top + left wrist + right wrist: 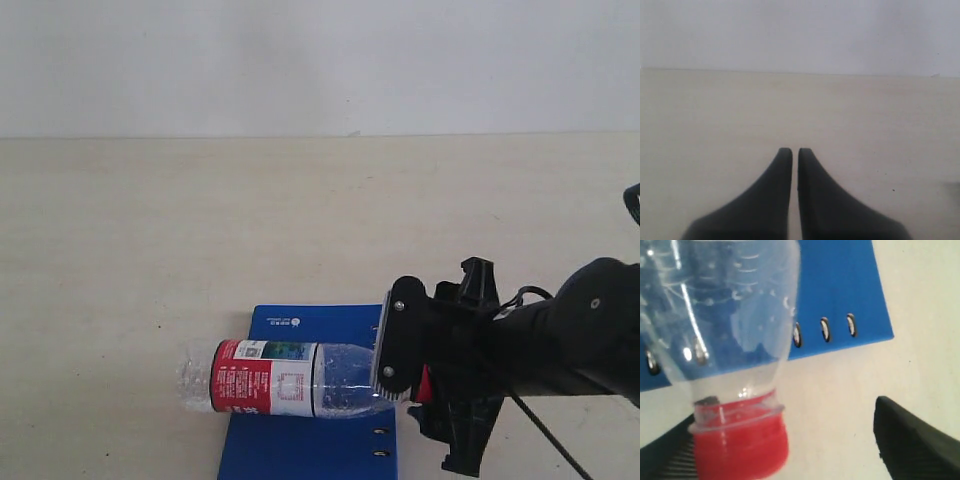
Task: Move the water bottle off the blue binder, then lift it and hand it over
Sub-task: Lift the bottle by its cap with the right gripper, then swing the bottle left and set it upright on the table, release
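The water bottle (270, 377) lies on its side across the blue binder (300, 440), its base past the binder's left edge and its neck past the ring-slot edge. My right gripper (425, 395) is open around the neck end. In the right wrist view the red cap (742, 445) rests against one ribbed finger (665, 460), while the other finger (910, 440) stands well clear of it. The binder (850, 285) with its ring slots lies behind the clear bottle (725, 315). My left gripper (795, 152) is shut on nothing over bare table and does not appear in the exterior view.
The pale wooden table (150, 250) runs back to a white wall (320, 60). The right arm (570, 340) comes in from the right edge, with a cable hanging below it.
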Robot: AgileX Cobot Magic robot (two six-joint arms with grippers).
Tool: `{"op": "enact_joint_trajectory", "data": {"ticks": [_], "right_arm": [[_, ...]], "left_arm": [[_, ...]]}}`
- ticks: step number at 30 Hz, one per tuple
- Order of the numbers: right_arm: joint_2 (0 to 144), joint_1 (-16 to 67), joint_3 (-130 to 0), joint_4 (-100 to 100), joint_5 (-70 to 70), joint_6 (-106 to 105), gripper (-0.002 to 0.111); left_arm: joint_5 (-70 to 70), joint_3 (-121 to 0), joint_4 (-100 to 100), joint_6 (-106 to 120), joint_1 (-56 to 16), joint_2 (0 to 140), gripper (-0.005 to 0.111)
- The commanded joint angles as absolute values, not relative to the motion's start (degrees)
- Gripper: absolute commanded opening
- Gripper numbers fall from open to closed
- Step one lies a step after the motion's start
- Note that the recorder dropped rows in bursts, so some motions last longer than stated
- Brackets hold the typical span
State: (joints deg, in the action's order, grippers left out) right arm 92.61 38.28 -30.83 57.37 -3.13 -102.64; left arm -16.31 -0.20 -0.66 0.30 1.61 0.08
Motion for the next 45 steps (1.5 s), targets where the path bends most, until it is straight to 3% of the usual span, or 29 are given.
{"op": "enact_joint_trajectory", "data": {"ticks": [1,12,15,18,23,24,34,38,42,45], "right_arm": [[92.5,39.5,-31.2,57.2,-3.0,-103.0,0.075],[91.5,42.0,-31.2,57.5,-3.3,-102.1,0.075],[91.5,42.0,-31.2,58.2,-3.3,-101.6,0.071],[91.3,42.0,-31.2,58.2,-3.1,-101.6,0.054],[90.7,42.0,-31.2,58.2,0.0,-101.6,0.005],[90.4,42.0,-31.2,58.0,1.5,-102.1,0.0],[72.6,41.7,-36.2,62.9,-5.9,-86.1,0.0],[71.9,41.7,-38.5,75.7,-10.4,-85.6,0.0],[71.9,41.7,-40.3,90.2,-26.8,-86.0,0.0],[71.9,41.7,-42.4,99.9,-30.2,-96.3,0.0]], "left_arm": [[-16.3,0.0,-0.5,0.5,1.7,0.0,0.004],[-16.3,0.0,-0.5,0.5,1.7,0.0,0.004],[-16.3,0.0,-0.5,0.5,1.7,0.0,0.004],[-16.3,0.0,-0.5,0.5,1.7,0.0,0.004],[-16.3,0.0,-0.5,0.5,1.7,0.0,0.004],[-16.3,0.0,-0.5,0.5,1.7,0.0,0.004],[-16.3,0.0,-0.5,0.5,1.7,0.0,0.004],[-16.3,0.0,-0.5,0.5,1.7,0.0,0.004],[-16.3,0.0,-0.5,0.5,1.7,0.0,0.004],[-16.3,0.0,-0.5,0.5,1.7,0.0,0.004]]}}
